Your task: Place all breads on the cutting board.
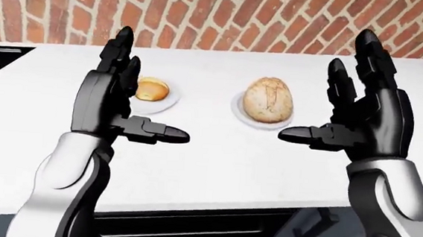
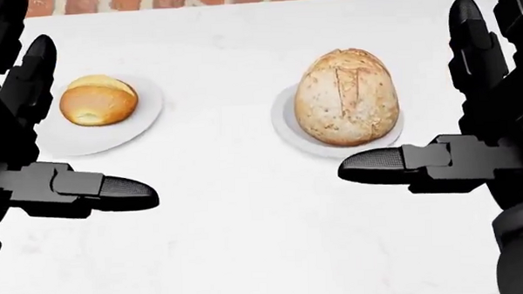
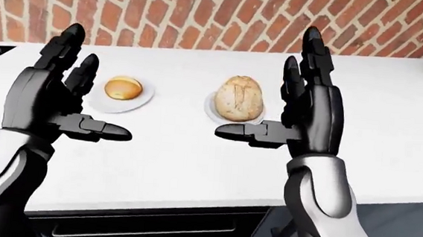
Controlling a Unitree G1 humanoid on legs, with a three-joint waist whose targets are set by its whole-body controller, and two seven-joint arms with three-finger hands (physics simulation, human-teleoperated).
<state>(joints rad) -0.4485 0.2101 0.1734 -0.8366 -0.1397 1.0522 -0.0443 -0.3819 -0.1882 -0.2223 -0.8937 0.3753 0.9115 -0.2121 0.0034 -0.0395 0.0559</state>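
Robot hand on the left (image 1: 126, 110) is held spread and empty above the white desk (image 1: 208, 163), beside the small roll (image 2: 98, 99) resting on its plate (image 2: 121, 135). Further right, the large seeded loaf (image 2: 347, 97) sits on a second plate (image 2: 287, 130), and the right robot hand (image 1: 353, 123) is likewise spread and holds nothing. No cutting board is seen in any view, so a bread could be lifted with nowhere known to set it. The plate might be dragged along if fingers are closed too low, or the rounded loaf squeezed out sideways.
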